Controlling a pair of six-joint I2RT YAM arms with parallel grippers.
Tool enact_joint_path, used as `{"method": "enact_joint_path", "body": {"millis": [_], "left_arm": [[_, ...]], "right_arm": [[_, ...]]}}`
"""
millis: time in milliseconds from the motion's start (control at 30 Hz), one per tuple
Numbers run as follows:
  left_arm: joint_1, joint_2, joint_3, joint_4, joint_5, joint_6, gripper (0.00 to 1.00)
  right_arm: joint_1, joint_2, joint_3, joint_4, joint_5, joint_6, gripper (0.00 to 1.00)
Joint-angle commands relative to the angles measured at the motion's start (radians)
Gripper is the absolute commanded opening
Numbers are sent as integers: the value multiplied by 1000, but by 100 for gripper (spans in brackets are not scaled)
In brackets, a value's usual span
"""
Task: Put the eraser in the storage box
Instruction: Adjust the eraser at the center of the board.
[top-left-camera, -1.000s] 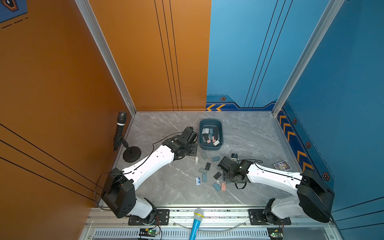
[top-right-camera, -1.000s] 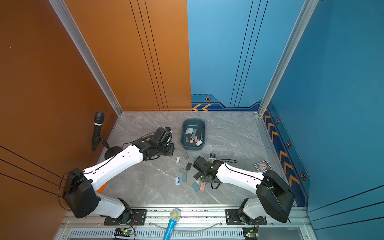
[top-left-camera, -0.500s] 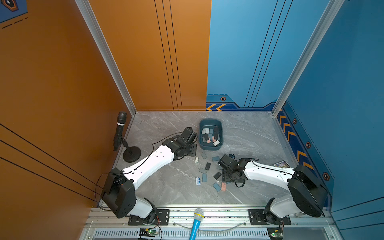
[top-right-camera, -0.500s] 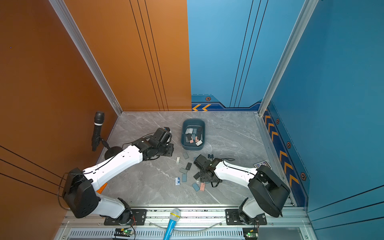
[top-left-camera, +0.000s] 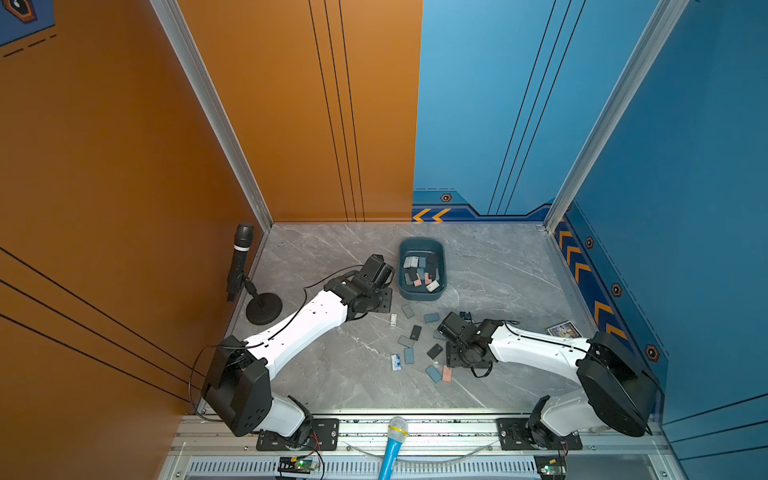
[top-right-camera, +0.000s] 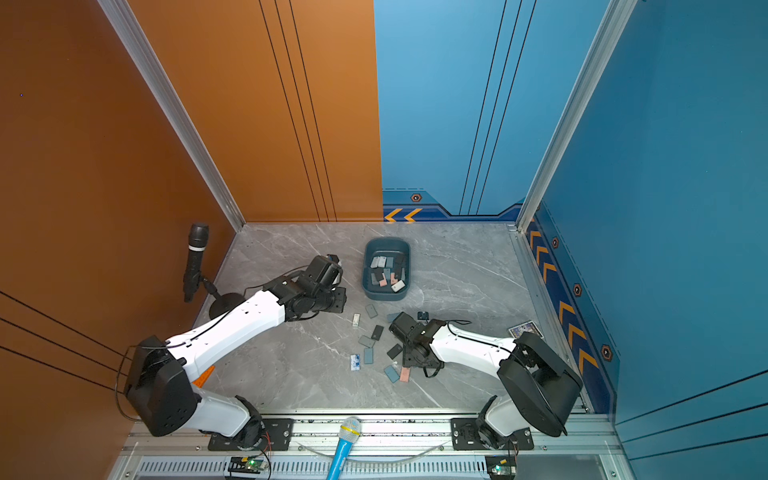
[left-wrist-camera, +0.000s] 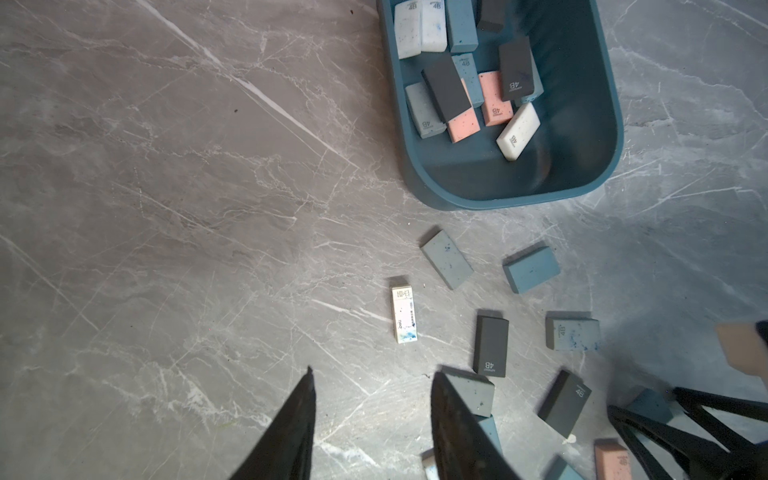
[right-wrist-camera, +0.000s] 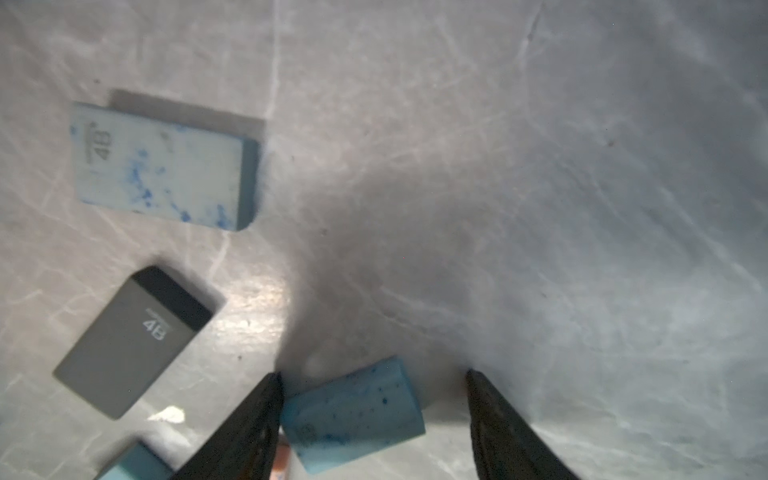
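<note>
The storage box (top-left-camera: 420, 296) (top-right-camera: 386, 296) (left-wrist-camera: 511, 199), a dark teal tub, stands at the middle back of the table with several erasers inside. More erasers (top-left-camera: 415, 332) lie scattered in front of it. My right gripper (right-wrist-camera: 373, 372) (top-left-camera: 452, 358) is low over this scatter, open, with a blue speckled eraser (right-wrist-camera: 353, 415) between its fingers. One finger touches the eraser and a gap remains at the other. My left gripper (left-wrist-camera: 372, 371) (top-left-camera: 384, 299) hovers left of the box, open, with only bare table between its fingers.
A dark eraser (right-wrist-camera: 133, 340) and a pale blue-stained one (right-wrist-camera: 162, 166) lie close to the right gripper. A white sleeved eraser (left-wrist-camera: 404, 314) lies ahead of the left gripper. A black microphone on a stand (top-left-camera: 241, 266) is at the left wall and a printed card (top-left-camera: 563, 329) at the right.
My right gripper has moved down toward the scattered erasers and its jaws have narrowed around the blue eraser. The left arm has not moved.
</note>
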Motion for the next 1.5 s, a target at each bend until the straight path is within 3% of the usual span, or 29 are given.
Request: {"method": "enact_joint_path", "body": {"millis": [0,533,1033,1467], "left_arm": [[8,2,-16,-19,-14,-13,46],[12,-30,-22,-30,-4,-16,46],[41,-30,-13,-9,46,4,47],[42,-24,-42,6,68,-1,48]], "right_arm": [[-6,-29,-41,-44,11,24,67],[-12,-78,-26,-41,6,70,64],[55,-124,0,-6,162,266,72],[81,-78,-26,29,244,450,68]]}}
